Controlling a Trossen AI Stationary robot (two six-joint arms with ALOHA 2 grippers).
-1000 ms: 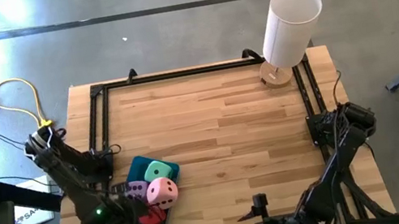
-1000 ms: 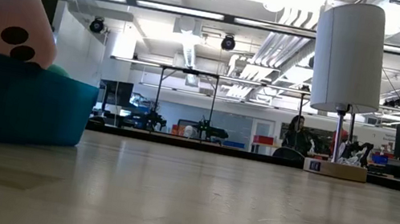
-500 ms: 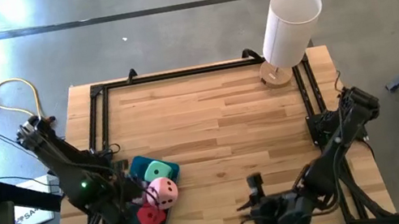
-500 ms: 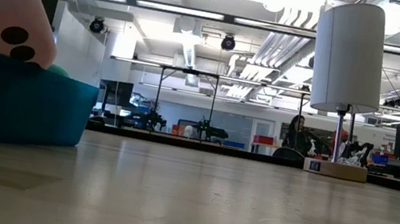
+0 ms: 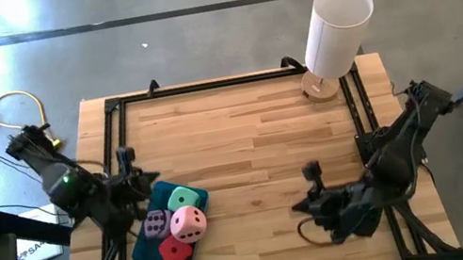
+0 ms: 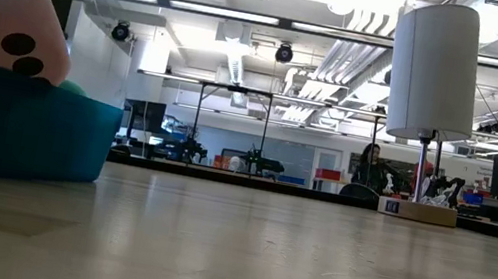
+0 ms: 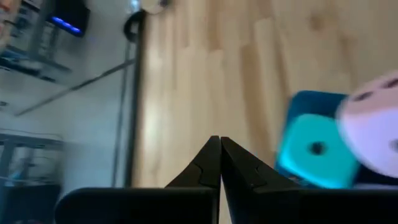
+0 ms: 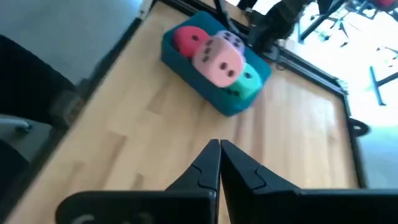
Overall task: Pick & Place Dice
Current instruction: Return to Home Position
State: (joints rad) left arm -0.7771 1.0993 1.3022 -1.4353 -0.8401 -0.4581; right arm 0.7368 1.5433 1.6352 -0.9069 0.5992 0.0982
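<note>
Mint green die [image 5: 185, 198], pale pink die [image 5: 188, 222], lilac die [image 5: 155, 225] and red die [image 5: 175, 251] sat in the teal tray [image 5: 158, 194], near left; left gripper [image 7: 219, 142] beside it and right gripper [image 8: 219, 145], near right, both pressed together

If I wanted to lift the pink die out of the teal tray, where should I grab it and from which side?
Probably from straight above. The pink die sits highest, resting on the other dice in the teal tray, well clear of its rim in the low view. Pinch two opposite flat faces above the rim; the tray wall blocks a low sideways approach.
</note>
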